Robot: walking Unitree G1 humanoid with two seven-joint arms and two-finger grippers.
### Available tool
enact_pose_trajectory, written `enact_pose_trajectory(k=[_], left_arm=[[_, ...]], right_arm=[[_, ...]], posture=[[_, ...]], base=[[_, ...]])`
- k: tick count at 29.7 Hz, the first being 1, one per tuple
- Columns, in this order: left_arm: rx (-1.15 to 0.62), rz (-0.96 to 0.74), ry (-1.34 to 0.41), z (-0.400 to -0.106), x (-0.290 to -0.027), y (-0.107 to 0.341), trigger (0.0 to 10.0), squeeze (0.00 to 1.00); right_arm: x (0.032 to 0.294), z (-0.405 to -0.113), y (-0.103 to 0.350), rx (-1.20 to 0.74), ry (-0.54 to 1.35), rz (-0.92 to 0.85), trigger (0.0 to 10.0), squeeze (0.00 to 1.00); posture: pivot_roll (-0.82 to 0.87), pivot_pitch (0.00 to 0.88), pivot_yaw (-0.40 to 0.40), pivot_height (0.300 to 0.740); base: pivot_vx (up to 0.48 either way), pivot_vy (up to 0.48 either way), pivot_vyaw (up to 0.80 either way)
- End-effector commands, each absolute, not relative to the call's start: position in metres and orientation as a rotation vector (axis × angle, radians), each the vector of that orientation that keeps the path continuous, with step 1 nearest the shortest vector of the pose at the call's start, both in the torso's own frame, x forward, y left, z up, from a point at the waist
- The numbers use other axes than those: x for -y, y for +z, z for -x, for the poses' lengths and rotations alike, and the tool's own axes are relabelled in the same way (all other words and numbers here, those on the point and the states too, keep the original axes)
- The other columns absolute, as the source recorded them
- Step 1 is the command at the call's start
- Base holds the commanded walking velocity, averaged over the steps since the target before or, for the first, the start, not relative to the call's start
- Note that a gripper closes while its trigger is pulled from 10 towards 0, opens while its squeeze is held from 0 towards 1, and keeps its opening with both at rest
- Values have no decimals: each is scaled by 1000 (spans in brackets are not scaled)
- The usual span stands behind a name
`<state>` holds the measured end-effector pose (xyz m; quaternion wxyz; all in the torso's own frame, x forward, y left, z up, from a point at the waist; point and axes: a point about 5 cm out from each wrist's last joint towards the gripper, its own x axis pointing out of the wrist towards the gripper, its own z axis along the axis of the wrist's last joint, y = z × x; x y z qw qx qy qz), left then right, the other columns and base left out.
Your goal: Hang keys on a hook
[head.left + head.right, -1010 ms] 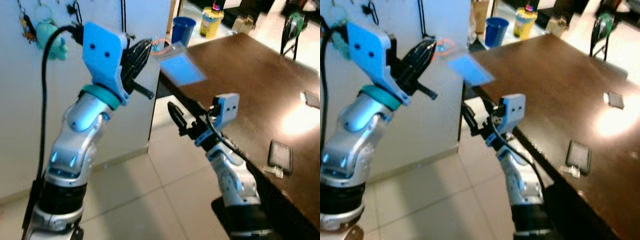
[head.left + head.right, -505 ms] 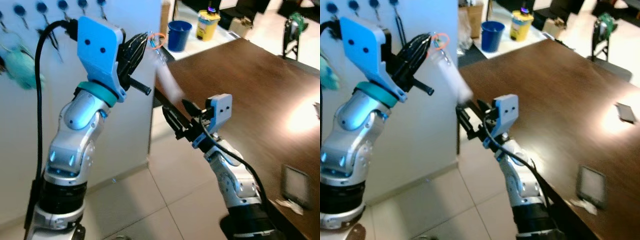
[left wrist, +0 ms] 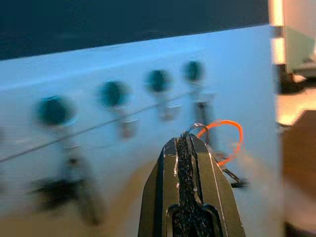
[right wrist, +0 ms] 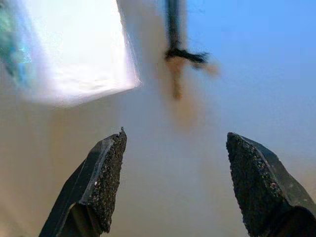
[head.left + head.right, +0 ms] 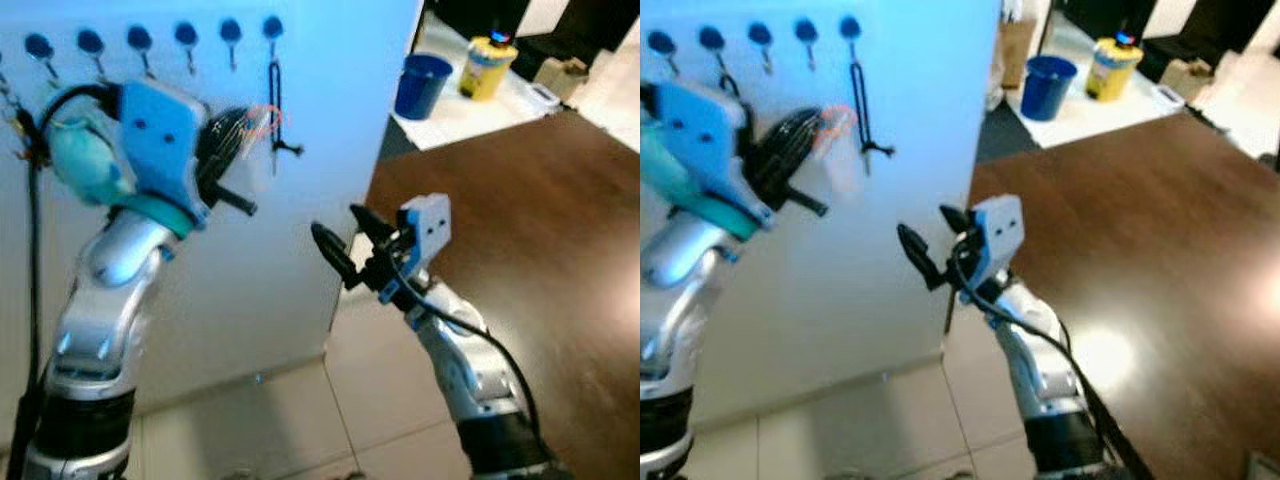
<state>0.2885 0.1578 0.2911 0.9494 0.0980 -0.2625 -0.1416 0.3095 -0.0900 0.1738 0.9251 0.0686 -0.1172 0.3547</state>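
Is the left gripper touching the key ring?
Touching. In the left wrist view the left gripper's shut fingers pinch the metal ring carrying the orange key ring.

Bright bluish cast, motion blur, tabletop glare

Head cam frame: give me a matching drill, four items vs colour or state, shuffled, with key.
Column 1:
1. left gripper
2. right gripper
3. bucket
4. key ring

Column 2:
A. dark blue
B. jaws apart, holding nothing
C. orange
D. jaws shut on the key ring

Pairs: 1-D, 2-B, 3-A, 4-C
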Motion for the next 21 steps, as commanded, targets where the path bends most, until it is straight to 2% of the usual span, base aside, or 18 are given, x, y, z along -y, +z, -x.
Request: enact_pose_trajectory(k=[1,10,21], left_arm=[[542,-191,-316,-285,-157,290,10000,0],[572,-200,-324,-284,-154,298,10000,0],[596,-206,-223,-288,-162,309,10000,0]], right_arm=[[88,-307,171,229,745,-150,10000,0],[87,-306,170,226,764,-146,10000,0],[86,-305,170,226,774,-146,10000,0]], posture=[[57,0,22,740],[52,0,18,740],[56,0,20,740]], base=[[0,0,0],[0,0,0],[0,0,0]])
